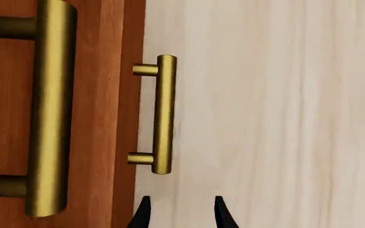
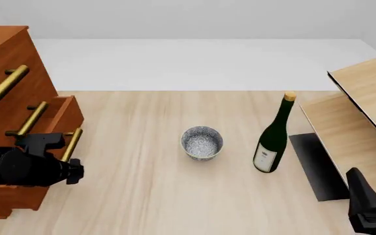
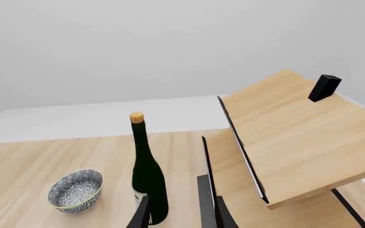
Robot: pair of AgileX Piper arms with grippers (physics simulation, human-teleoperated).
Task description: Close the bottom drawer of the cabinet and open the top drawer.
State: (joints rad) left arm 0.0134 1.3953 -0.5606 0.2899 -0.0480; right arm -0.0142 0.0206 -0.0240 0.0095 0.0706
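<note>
My left arm (image 2: 15, 166): matte black throughout, rounded bulky housings toward 9 o'clock in the front view, with a blockier square bracket on top. No cables, screws or markings resolvable. Left gripper (image 1: 181, 213): two thin black fingers (image 1: 143, 213), tapering to sharp points, plain surfaces.

My right arm (image 2: 367, 208): also matte black, angular, one tall wedge-shaped piece at 5 o'clock. Right gripper (image 3: 179, 213): same pair of slim pointed black fingers (image 3: 222, 214). No markings visible.

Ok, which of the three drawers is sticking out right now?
The bottom drawer: its front stands proud of the cabinet, with its brass handle nearest the left tool. The two above sit further back.
</note>
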